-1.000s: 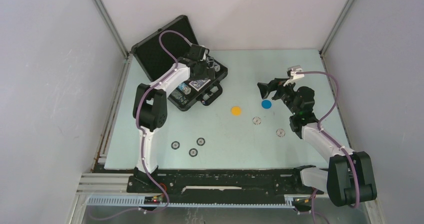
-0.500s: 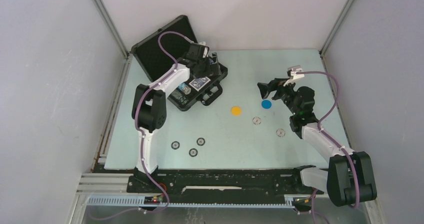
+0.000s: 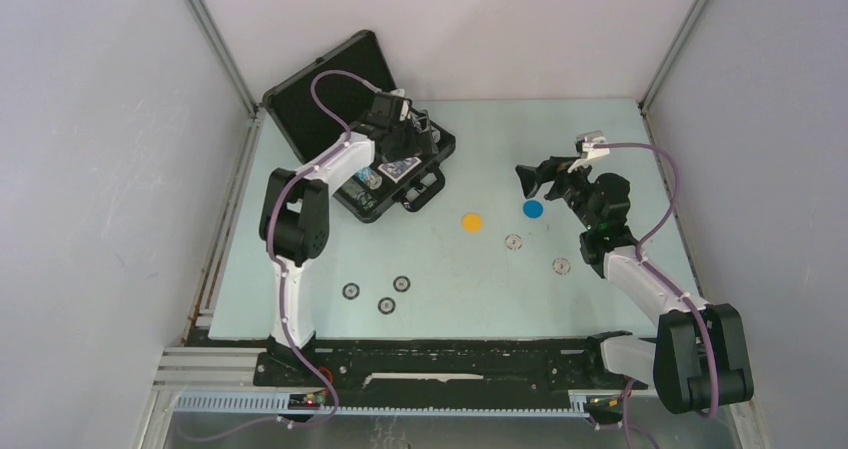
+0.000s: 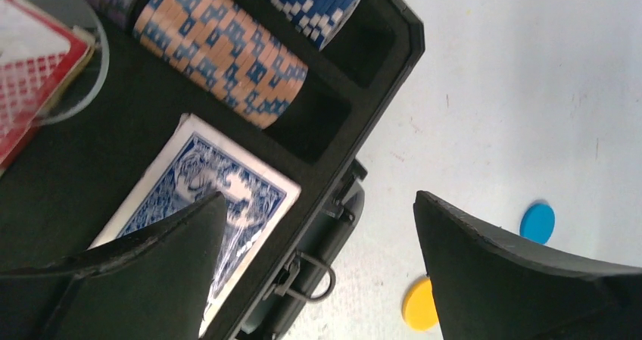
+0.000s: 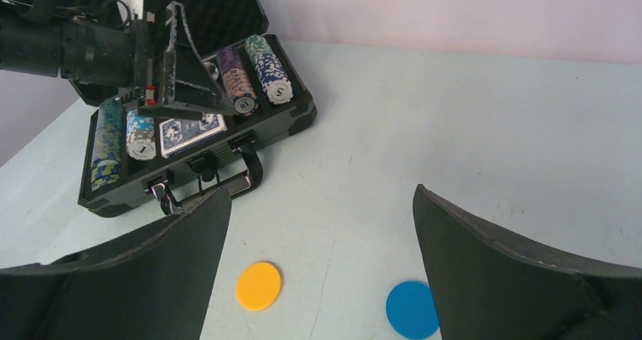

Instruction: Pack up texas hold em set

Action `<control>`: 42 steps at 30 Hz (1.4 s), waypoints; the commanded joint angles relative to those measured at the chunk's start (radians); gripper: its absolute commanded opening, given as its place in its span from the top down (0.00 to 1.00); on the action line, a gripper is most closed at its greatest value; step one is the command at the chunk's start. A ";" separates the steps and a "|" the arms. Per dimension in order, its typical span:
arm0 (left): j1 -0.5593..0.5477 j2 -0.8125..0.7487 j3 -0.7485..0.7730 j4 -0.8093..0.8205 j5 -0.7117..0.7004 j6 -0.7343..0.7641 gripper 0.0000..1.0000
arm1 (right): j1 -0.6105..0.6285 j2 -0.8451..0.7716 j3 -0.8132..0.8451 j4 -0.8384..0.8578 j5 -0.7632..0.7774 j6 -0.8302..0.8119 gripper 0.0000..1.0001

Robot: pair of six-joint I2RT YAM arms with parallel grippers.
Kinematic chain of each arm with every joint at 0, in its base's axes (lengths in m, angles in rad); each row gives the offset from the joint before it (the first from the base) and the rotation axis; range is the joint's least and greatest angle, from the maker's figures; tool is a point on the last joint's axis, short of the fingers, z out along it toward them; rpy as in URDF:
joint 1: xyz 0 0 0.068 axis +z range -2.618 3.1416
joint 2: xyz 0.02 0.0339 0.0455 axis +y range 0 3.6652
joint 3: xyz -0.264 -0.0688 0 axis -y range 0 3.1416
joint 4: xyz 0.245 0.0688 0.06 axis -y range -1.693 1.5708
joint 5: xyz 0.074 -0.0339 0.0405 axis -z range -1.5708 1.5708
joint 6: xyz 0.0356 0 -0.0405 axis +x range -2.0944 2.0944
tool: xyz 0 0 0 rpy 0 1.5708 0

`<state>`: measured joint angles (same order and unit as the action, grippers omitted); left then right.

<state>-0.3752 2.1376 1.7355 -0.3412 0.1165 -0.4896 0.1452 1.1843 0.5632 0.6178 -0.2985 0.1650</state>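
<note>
**Item: poker set, partly packed.**

**Location.** The briefcase (image 3: 395, 201) lies open at the far left corner of the counter (image 3: 600, 139), lid raised toward the far edge.
- Loose, middle of the counter: orange disc (image 3: 472, 222), blue disc (image 3: 533, 209).
- Loose, toward the right edge: two grey chips (image 3: 514, 241).
- Loose, toward the near edge, left: three dark chips (image 3: 385, 305).

**End effectors.** The left end effector (image 4: 318, 200) hangs spread over the case, holding nothing. The right end effector (image 5: 322, 192) is spread and empty above the two discs.

**Handling note (judgement).** The likely step is in the case, with the left end effector; the blue disc stays put for now.
- It lies flat and thin on a smooth surface, so the fingers should come straight down astride it, tips touching the counter before they close.
- A skewed approach would likely skate it away.

**Materials.**
- Case: hard black shell with a bail handle and latches on the front wall, and dark foam cut into troughs.
- Chip rows (image 4: 227, 48): ridged cylinders lying on their sides, edges striped orange-and-blue or blue-and-white.
- Card deck (image 4: 227, 181): flat rectangle with a glossy blue scrollwork back, seated in its recess.
- Discs: plain matte plastic, unmarked.
</note>
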 commanded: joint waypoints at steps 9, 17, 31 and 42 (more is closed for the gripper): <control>0.003 -0.179 -0.065 -0.023 -0.032 0.080 0.00 | -0.008 -0.008 0.021 0.036 -0.008 0.024 0.00; 0.033 -0.053 -0.027 0.001 -0.031 0.039 0.00 | -0.014 -0.021 0.022 0.025 0.002 0.016 0.00; -0.006 -0.232 -0.120 -0.027 -0.047 0.071 0.00 | -0.028 -0.004 0.041 0.006 -0.009 0.034 0.00; -0.355 -0.208 -0.108 -0.256 -0.278 0.182 0.03 | -0.085 0.025 0.072 -0.056 0.049 0.119 0.00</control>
<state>-0.6067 1.8999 1.6012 -0.4679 -0.0620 -0.3672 0.0994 1.1995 0.5903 0.5751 -0.2871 0.2165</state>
